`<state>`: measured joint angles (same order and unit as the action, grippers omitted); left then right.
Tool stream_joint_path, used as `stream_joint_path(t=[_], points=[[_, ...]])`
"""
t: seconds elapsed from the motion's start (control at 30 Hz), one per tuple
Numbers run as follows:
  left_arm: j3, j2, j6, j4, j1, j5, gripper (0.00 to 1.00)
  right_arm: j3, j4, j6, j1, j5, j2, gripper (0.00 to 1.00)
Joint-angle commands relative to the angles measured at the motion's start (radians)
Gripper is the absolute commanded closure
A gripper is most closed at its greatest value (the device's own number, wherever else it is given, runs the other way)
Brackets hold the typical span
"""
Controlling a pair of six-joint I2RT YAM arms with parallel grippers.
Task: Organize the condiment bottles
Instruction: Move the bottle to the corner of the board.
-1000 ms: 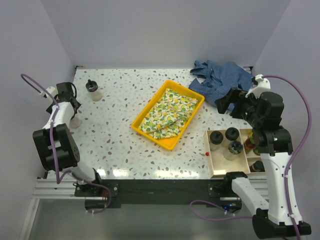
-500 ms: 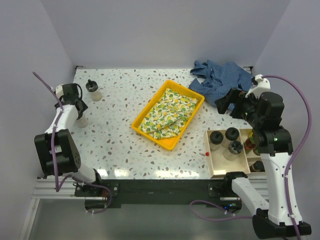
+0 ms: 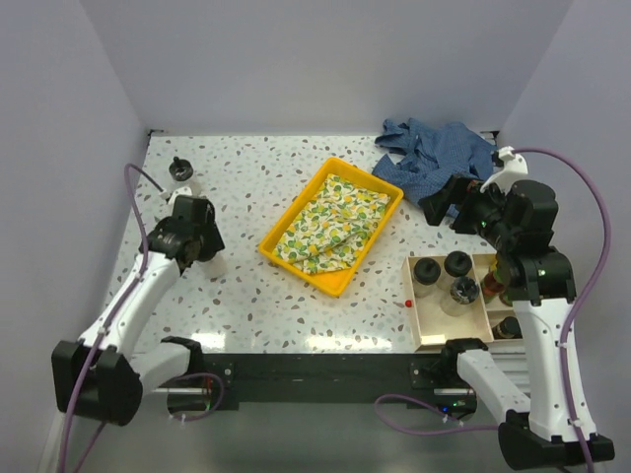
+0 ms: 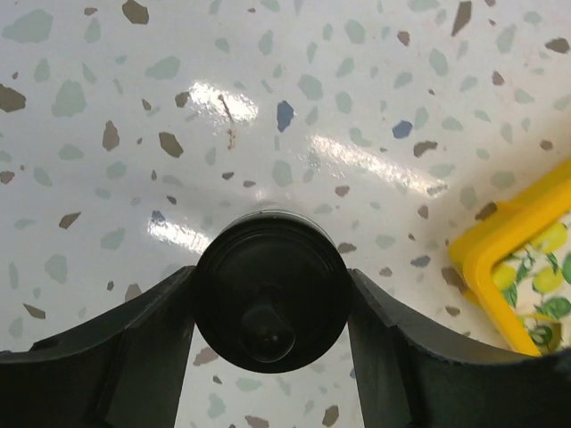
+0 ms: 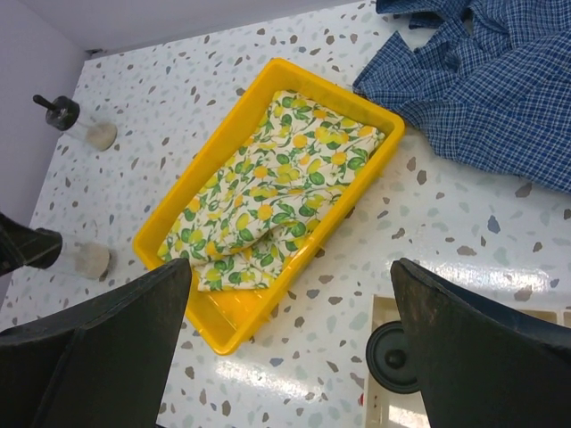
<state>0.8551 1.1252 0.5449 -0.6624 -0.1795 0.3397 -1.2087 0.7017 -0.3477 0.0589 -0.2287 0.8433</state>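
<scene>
Top external looks down from above the near edge over the whole table (image 3: 246, 177). Left wrist faces down at a slant, close on a black-lidded bottle (image 4: 270, 285). Right wrist looks leftward from higher; both catch the yellow tray (image 5: 227, 330), probably that bottle too.

No legible text or labels

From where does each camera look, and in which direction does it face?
Top external: high behind the robot, facing down at the speckled white table; left arm and right arm show.
Left wrist: down on a black-lidded clear bottle between its fingers.
Right wrist: slanting down over the yellow plastic tray; its spread fingers frame it.
Shared: the tray, in all three.
</scene>
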Motion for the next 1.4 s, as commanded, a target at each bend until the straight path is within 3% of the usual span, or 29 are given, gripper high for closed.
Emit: stream_joint_path(t=[0.0, 0.23, 0.43, 0.6, 0.8, 0.9, 0.93, 1.0, 1.03, 1.07, 1.1, 1.27, 1.37], points=[[-0.016, -0.151, 0.064, -0.116, -0.055, -0.040, 0.68, 0.012, -0.039, -0.014, 0.009, -0.029, -0.004, 0.01], [-0.070, -0.338, 0.127, -0.206, -0.158, -0.175, 0.74, 0.029, -0.044, -0.023, 0.013, -0.015, -0.009, 0.01], [-0.088, -0.320, 0.194, -0.224, -0.325, -0.170, 0.81, 0.035, -0.024, -0.028, 0.022, 0.014, 0.003, 0.01], [-0.105, -0.286, 0.302, -0.212, -0.561, -0.094, 0.82, 0.031, -0.013, -0.027, 0.032, 0.015, -0.006, 0.01], [-0.047, -0.142, 0.447, -0.197, -0.850, 0.033, 0.80, 0.029, 0.008, -0.027, 0.039, 0.012, -0.007, 0.02], [-0.013, -0.053, 0.483, -0.186, -0.929, 0.057, 0.72, 0.043, 0.012, -0.033, 0.059, 0.008, -0.018, 0.02], [-0.008, -0.042, 0.489, -0.181, -0.943, 0.062, 0.63, 0.049, 0.013, -0.034, 0.068, 0.009, -0.019, 0.02], [0.007, -0.021, 0.487, -0.160, -0.965, 0.059, 0.55, 0.060, 0.015, -0.039, 0.108, 0.025, -0.015, 0.02], [0.012, -0.018, 0.480, -0.157, -0.966, 0.056, 0.44, 0.063, 0.016, -0.039, 0.131, 0.037, -0.010, 0.02], [0.024, -0.016, 0.475, -0.154, -0.966, 0.055, 0.28, 0.072, 0.016, -0.040, 0.184, 0.049, -0.003, 0.02], [0.031, -0.019, 0.460, -0.149, -0.966, 0.055, 0.00, 0.077, 0.012, -0.043, 0.217, 0.063, 0.008, 0.02], [0.110, -0.048, 0.405, -0.160, -0.965, 0.102, 0.00, 0.118, -0.047, -0.095, 0.442, 0.135, 0.045, 0.02], [0.185, -0.067, 0.351, -0.187, -0.957, 0.201, 0.00, 0.120, -0.085, -0.120, 0.557, 0.176, 0.088, 0.03]])
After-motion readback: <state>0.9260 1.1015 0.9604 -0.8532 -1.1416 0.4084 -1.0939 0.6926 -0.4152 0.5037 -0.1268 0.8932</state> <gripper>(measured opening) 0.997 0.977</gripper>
